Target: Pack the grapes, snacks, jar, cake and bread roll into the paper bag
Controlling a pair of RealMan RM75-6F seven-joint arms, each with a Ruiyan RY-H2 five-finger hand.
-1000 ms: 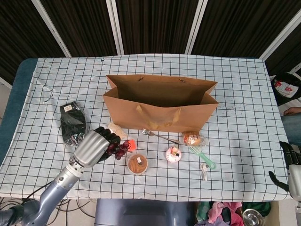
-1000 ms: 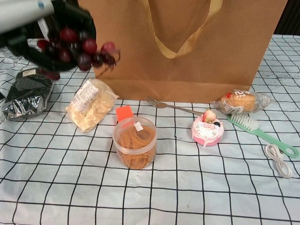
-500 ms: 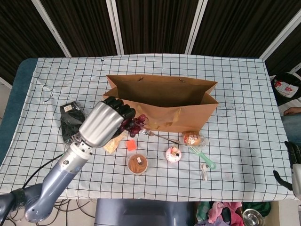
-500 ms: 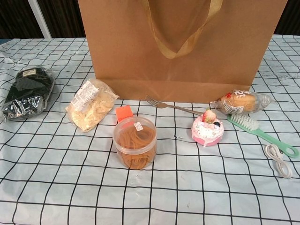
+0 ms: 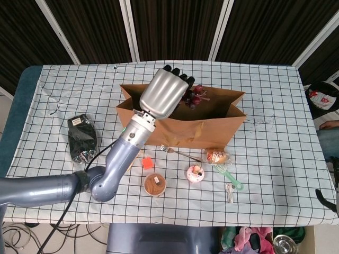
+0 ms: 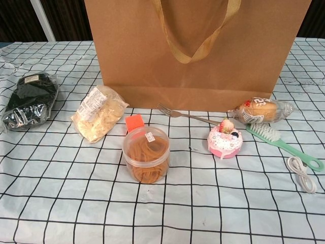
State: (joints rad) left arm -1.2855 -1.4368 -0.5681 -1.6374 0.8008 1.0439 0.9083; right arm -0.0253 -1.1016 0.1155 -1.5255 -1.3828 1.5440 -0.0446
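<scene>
Dark panels (image 5: 175, 26) (white-framed) behind a table (image 5: 275, 174) under checked cloth

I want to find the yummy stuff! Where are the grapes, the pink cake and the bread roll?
grapes (image 5: 194, 97), head view, middle of the bunch above the bag.
cake (image 6: 225, 142), chest view, pink side.
bread roll (image 6: 263, 109), chest view, middle of the wrapped roll.

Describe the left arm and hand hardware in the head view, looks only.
The left hand has a smooth silver-grey shell over its back and black fingers. A ribbed silver wrist cuff joins it to the left arm, which is rounded, matte blue-grey tubing with a dark band near the elbow. A thin black cable runs along the arm. No markings are legible.
</scene>
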